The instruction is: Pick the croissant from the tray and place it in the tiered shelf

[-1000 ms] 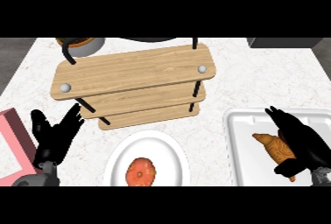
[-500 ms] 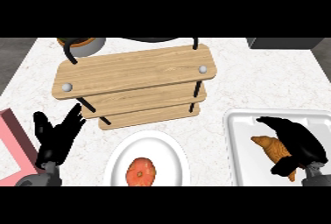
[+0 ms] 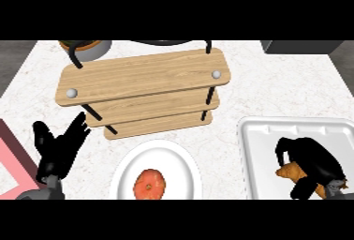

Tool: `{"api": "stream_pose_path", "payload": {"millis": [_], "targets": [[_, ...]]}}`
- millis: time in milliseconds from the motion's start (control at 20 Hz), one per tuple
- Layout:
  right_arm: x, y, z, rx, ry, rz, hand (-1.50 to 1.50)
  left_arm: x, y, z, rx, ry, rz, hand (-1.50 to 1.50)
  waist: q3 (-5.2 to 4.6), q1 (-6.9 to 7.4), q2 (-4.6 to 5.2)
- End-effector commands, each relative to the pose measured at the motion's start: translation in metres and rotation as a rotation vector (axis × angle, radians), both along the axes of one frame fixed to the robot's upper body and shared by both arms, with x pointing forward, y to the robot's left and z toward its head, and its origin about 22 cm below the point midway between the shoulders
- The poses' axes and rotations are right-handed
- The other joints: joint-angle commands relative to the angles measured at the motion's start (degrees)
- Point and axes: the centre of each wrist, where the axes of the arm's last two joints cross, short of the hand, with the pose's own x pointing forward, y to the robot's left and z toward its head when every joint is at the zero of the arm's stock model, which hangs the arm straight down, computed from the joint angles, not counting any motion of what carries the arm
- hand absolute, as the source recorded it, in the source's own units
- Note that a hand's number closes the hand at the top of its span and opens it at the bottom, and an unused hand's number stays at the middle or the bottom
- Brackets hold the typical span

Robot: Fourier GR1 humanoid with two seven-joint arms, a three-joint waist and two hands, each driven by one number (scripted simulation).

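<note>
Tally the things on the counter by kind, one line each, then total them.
Food items: 2, the croissant under the right hand and an orange-red piece on the plate.
Plates: 1.
Trays: 1.
Tiered shelves: 1.
Pots: 1, behind the shelf.
Boxes: at least 2, a pink one at the left and a dark one at the back right.
Total: at least 8.

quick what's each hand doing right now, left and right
Left hand: open, fingers up, resting at the lower left, holding nothing.
Right hand: curled round the croissant on the tray.

You have one croissant (image 3: 291, 171), one tray (image 3: 262, 140), one tiered shelf (image 3: 142, 82), one plate (image 3: 173, 159), two hands.
</note>
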Motion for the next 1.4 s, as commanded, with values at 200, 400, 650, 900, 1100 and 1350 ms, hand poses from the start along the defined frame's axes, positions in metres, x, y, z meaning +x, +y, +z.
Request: {"api": "stream_pose_path", "payload": {"millis": [200, 400, 650, 900, 1100, 1350], "targets": [[-0.035, 0.166, -0.01, 0.274, 0.059, 0.095, 1.5, 0.001, -0.003, -0.001, 0.003, 0.021, -0.016, 0.0, 0.8, 0.79, 0.51], [-0.052, 0.218, 0.014, 0.346, 0.059, 0.132, 1.5, 0.007, -0.004, 0.002, -0.004, 0.022, -0.018, 0.0, 0.85, 1.3, 0.48], [-0.085, 0.25, 0.062, 0.518, -0.105, 0.095, 1.5, 0.007, -0.005, 0.003, -0.001, 0.024, -0.008, 0.0, 0.91, 0.5, -0.08], [-0.113, 0.265, 0.12, 0.593, -0.316, 0.014, 1.5, 0.005, -0.001, 0.002, 0.001, 0.032, -0.001, 0.0, 0.7, 0.14, -0.31], [-0.121, 0.27, 0.133, 0.591, -0.373, -0.039, 1.5, 0.002, 0.0, -0.008, -0.004, 0.067, 0.0, 0.0, 0.62, -0.44, -0.18], [-0.117, 0.268, 0.161, 0.595, -0.465, -0.112, 1.5, 0.005, 0.001, -0.002, -0.003, 0.054, -0.005, 0.0, 0.59, 0.16, -0.25]]}}
